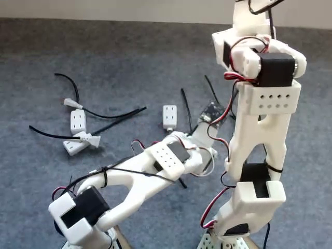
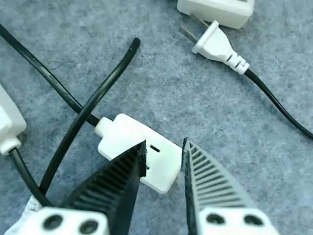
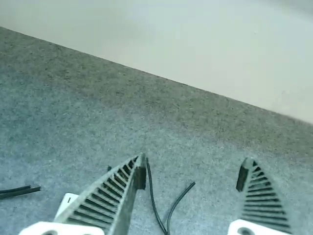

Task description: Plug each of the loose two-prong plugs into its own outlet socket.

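Observation:
In the left wrist view my left gripper [image 2: 164, 147] is open, its jaws on either side of one end of a white outlet socket [image 2: 132, 147] on a black cable. A loose white two-prong plug [image 2: 215, 44] lies farther off, its prongs pointing at another white socket [image 2: 215, 10]. My right gripper [image 3: 193, 169] is open above the carpet with nothing between its fingers. In the high view a socket [image 1: 169, 116] lies mid-table. Two more sockets [image 1: 78, 121] [image 1: 74, 147] lie at the left, each with a white plug [image 1: 71, 103] [image 1: 92, 139] beside it.
Black cables [image 1: 111, 116] trail over the grey carpet around the left sockets, and two short ones [image 1: 184, 106] lie near the middle socket. My left arm [image 1: 140, 174] stretches low from the front left. My right arm [image 1: 259, 155] stands tall at the right. The carpet ends at a pale wall [image 3: 195, 44].

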`<state>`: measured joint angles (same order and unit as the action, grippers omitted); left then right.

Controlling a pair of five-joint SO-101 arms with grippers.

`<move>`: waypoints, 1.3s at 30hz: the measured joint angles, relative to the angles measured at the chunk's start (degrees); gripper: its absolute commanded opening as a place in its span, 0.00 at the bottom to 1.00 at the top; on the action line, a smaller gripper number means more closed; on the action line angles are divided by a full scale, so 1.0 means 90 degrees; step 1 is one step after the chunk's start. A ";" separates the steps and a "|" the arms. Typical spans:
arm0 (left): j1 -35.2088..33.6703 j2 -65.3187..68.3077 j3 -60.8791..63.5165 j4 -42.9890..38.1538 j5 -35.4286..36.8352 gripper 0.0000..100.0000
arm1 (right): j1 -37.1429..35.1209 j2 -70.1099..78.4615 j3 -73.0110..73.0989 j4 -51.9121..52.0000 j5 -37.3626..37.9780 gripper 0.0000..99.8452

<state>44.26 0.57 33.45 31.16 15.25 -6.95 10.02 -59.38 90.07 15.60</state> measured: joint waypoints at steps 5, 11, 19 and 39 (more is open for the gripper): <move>-0.0254 0.0830 -0.0537 -0.0088 0.0020 0.14 | 0.0059 0.0000 0.0000 0.0000 0.0020 0.30; -0.0332 0.1455 -0.1915 0.1856 0.0020 0.14 | 0.0078 0.0000 0.0000 0.0000 0.0020 0.30; -0.0342 0.1358 -0.2217 0.3731 0.0020 0.14 | 0.0078 0.0000 0.0000 0.0000 0.0020 0.30; -0.1553 0.1768 -0.2354 0.3985 -0.0567 0.14 | 0.0078 0.0000 0.0000 0.0000 0.0020 0.30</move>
<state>30.29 16.48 12.26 67.03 10.15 -6.24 10.02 -59.38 90.07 15.78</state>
